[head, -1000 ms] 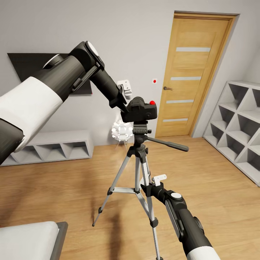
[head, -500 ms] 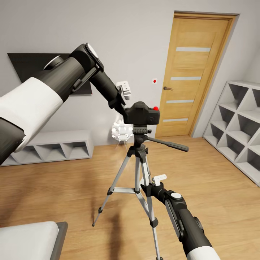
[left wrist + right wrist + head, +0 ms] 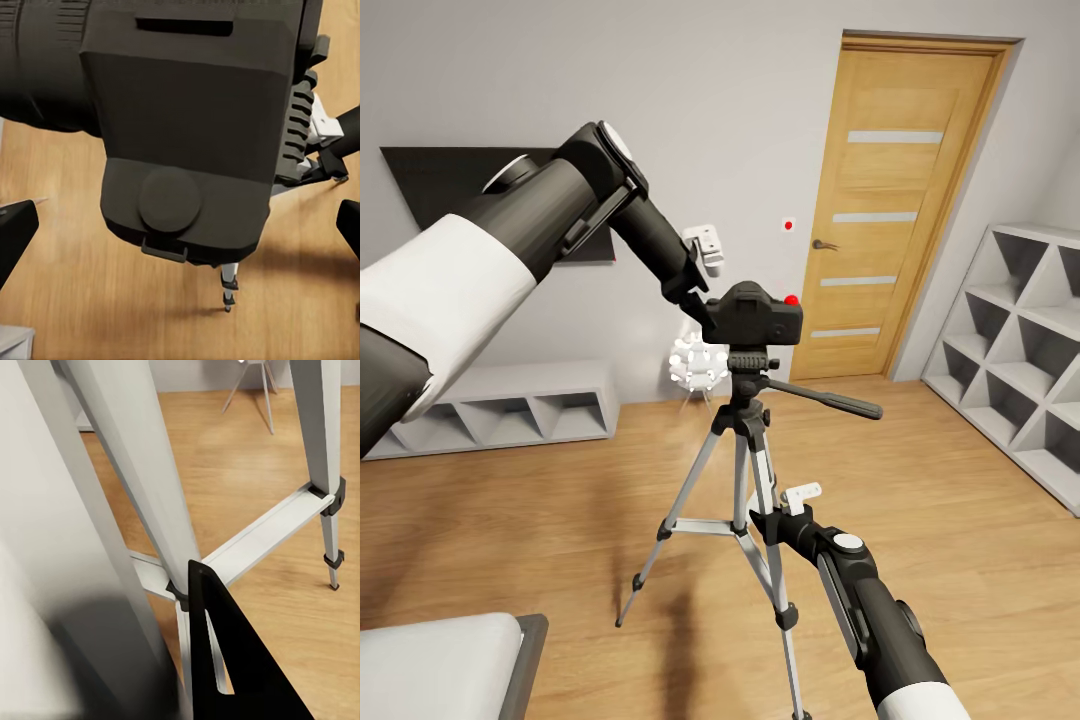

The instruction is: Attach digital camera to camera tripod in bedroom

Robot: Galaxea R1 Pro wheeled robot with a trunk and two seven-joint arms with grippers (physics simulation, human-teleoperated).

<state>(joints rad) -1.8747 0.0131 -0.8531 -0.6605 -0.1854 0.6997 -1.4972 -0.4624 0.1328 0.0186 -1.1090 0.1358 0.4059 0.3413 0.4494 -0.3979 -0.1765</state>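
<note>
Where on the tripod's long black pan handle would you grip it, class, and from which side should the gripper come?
Grip the pan handle at its thicker free end, pointing toward the door. Come from above or the door side: the handle lies nearly level, so jaws close across it, clear of the digital camera and the tripod head.
</note>
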